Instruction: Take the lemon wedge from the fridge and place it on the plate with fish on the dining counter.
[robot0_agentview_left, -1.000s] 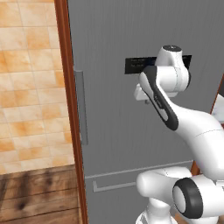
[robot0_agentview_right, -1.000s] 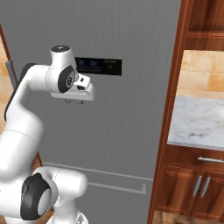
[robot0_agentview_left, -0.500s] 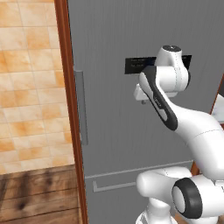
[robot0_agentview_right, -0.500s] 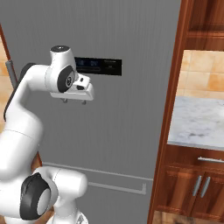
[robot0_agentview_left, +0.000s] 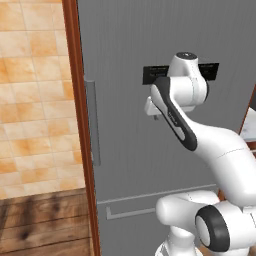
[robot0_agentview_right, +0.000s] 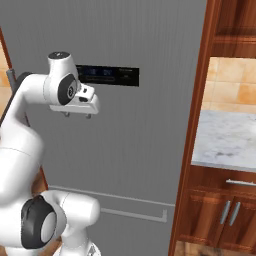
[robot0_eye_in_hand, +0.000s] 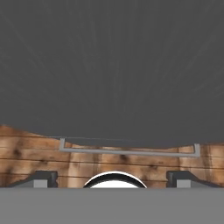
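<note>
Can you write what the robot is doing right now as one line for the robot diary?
stage: start, facing fridge | fridge door: shut | gripper: open, empty, pointing down | vertical handle: untouched | lemon wedge: unseen

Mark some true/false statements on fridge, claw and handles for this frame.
1. The fridge door is shut. True.
2. The claw is clamped on the lemon wedge. False: it is open and empty, in front of the door.
3. The long vertical handle sits near the door's left edge in the left base view. True.
4. The black display panel is below the horizontal drawer handle. False: the panel is high up, the drawer handle low.
5. The claw grips the vertical handle. False: it hangs apart from it.
</note>
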